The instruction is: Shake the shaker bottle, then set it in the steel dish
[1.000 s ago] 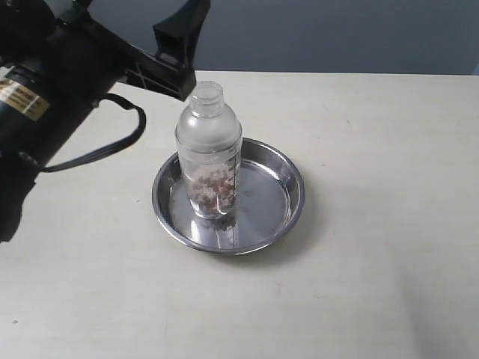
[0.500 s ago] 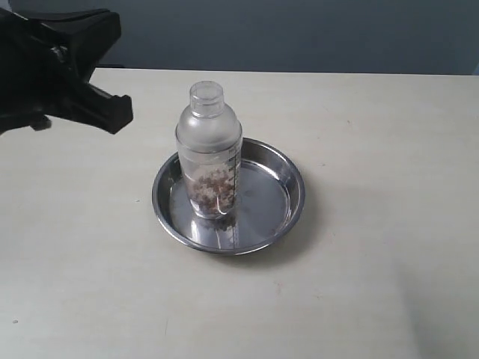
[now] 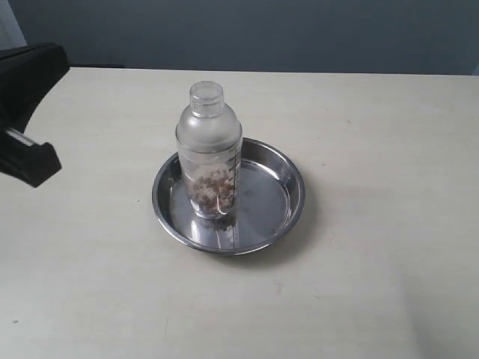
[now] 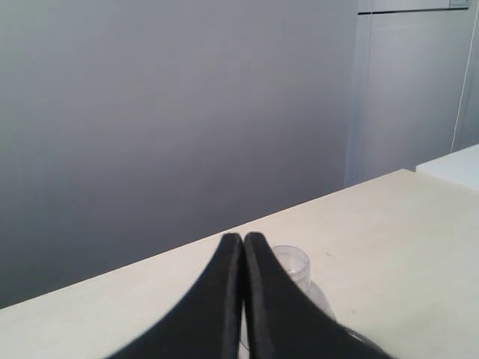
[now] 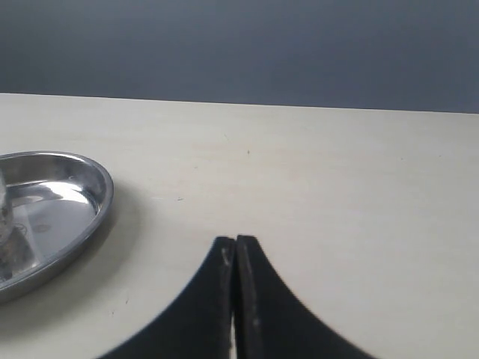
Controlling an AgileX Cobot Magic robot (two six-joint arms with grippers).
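Note:
The shaker bottle [image 3: 209, 157], frosted with brown granules low inside, stands upright and free in the steel dish [image 3: 288, 183], left of the dish's centre. My left gripper [image 4: 243, 238] is shut with nothing between its fingers; in its own view the bottle's cap [image 4: 293, 263] shows just behind the fingertips, well apart from them. In the exterior view only black parts of the left arm [image 3: 26, 78] show at the far left edge. The right gripper [image 5: 235, 241] is shut and empty above bare table, with the dish [image 5: 75, 191] off to one side.
The pale table [image 3: 374, 262] spreads around the dish on all sides. A dark wall runs behind its far edge [image 3: 299, 72]. The right arm is outside the exterior view.
The left arm has pulled back from beside the bottle toward the left edge of the exterior view. The bottle and dish have stayed put.

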